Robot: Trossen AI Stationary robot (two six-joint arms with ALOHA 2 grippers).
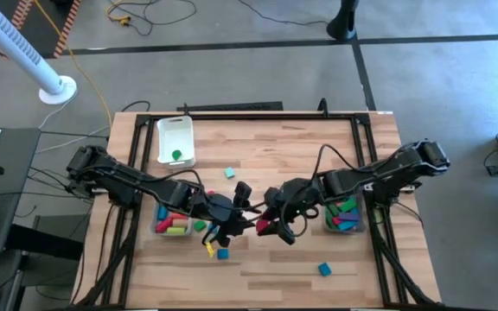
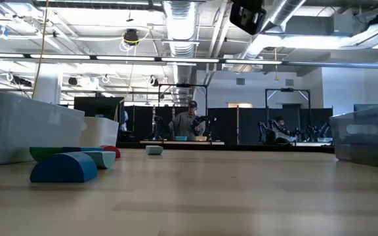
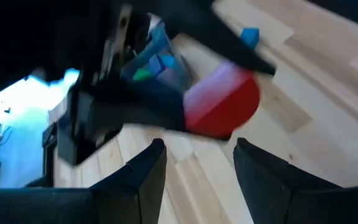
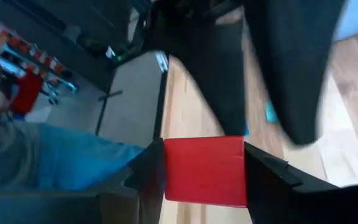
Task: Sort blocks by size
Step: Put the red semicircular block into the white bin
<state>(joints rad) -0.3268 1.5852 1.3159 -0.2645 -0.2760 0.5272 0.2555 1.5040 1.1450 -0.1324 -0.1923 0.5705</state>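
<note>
A red block (image 4: 205, 169) sits clamped between the fingers of the right gripper (image 1: 268, 226) above the middle of the wooden table (image 1: 301, 147), apparently for hand-over or transfer to a bin. The left gripper (image 1: 225, 226) faces it closely, fingers apart and empty, the red block just ahead. Other blocks fill the left bin (image 1: 173, 225) and right bin (image 1: 346, 216); a green one lies in the white tray (image 1: 176, 130), far left. Loose blue blocks (image 1: 324, 269) dot the table.
</note>
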